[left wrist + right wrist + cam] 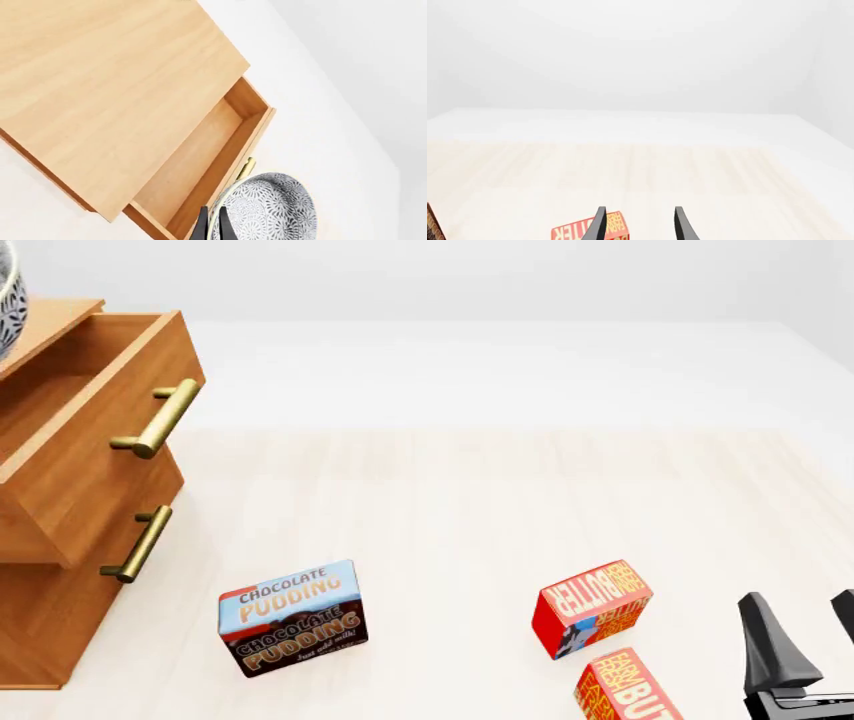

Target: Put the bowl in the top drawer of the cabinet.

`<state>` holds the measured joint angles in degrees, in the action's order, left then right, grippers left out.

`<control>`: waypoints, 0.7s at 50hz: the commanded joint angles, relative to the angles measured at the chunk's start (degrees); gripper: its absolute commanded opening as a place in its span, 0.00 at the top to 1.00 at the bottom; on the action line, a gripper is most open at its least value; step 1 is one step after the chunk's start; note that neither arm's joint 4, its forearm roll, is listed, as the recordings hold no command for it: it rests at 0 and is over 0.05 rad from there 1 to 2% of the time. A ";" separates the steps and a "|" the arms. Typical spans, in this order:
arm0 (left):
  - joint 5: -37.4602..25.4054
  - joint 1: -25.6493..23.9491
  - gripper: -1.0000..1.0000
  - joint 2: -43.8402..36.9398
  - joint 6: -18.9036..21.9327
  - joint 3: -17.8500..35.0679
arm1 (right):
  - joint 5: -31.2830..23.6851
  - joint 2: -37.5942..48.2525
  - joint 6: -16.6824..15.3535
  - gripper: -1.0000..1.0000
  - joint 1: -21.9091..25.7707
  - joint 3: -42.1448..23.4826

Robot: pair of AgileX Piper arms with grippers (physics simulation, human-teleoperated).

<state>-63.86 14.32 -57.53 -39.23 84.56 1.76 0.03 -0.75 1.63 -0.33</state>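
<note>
left wrist view looks down on the cabinet (100, 100) with its top drawer (200, 165) pulled out and bare inside. the left gripper (212, 226) has its two dark fingers pressed close together on the rim of the bowl (267, 207), a round speckled dish held in the air just beyond the drawer's front panel, beside the brass handle (245, 167). the drawer cavity lies between the bowl and the cabinet body, so the bowl needs to travel back over the front panel before lowering. in the front view only a sliver of bowl shows at the upper left edge. the right gripper (802, 635) rests well apart, fingers spread and holding nothing, near a butter box (591, 608).
</note>
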 commanded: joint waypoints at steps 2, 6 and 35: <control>2.08 3.57 1.00 -1.60 -2.14 -0.66 | -0.01 0.00 -0.06 0.00 0.00 0.00; 2.24 4.87 1.00 -2.55 -2.88 -0.25 | -0.03 0.00 -0.08 0.00 0.11 0.00; 3.85 13.46 1.00 -8.40 -5.74 0.46 | -0.01 0.00 -0.12 0.00 0.13 0.00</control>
<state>-61.08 25.54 -64.77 -44.25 85.69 1.73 0.03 -0.86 1.77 -0.33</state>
